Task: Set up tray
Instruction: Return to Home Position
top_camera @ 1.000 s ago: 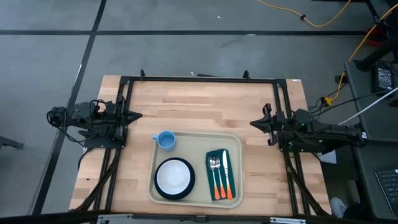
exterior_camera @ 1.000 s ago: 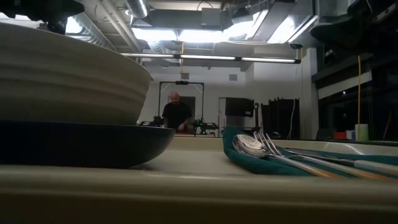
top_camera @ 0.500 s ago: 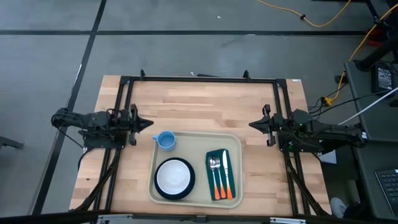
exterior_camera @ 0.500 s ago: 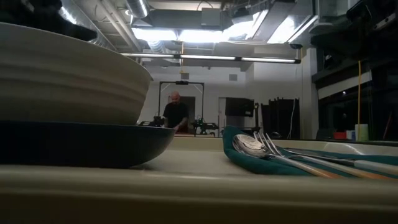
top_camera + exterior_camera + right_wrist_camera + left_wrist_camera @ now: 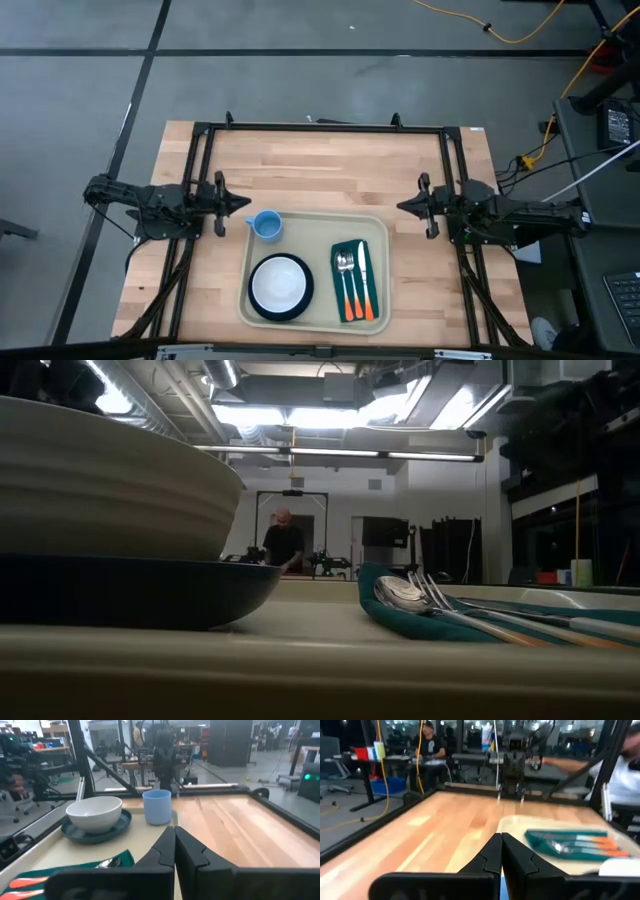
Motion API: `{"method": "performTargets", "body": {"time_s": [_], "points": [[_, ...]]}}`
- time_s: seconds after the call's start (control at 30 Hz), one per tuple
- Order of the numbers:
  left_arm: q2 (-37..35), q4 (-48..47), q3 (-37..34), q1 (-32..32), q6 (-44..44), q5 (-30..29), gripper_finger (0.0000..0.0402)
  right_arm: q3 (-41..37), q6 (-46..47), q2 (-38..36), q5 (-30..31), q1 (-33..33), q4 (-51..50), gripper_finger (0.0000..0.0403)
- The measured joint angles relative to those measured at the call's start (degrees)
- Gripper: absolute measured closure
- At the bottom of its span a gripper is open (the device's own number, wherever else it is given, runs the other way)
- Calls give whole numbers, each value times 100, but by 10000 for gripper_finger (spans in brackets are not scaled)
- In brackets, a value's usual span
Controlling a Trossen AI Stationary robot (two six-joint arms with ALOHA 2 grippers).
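Note:
The cream tray lies on the wooden table near its front edge. On it a white bowl sits in a dark plate, a blue cup stands at the far left corner, and a dark green napkin carries a spoon, fork and orange-handled cutlery. My left gripper is shut and level at the table's left, just left of the cup. My right gripper is shut and level at the table's right, above the tray's far right corner. Neither holds anything.
A black frame runs around the table's far and side edges. Bare wood lies between the tray and the far edge. A person stands in the room beyond the table.
My left gripper has moved toward the table's middle, nearer the blue cup, and has sunk. My right gripper has sunk a little as well. The things on the tray have stayed where they were.

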Motion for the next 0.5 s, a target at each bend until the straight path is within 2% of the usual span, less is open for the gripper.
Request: {"method": "performTargets", "body": {"time_s": [0.5], "points": [[10,-155,4,0,-187,-25,400,0,983,0,-12,0,-425,397]]}}
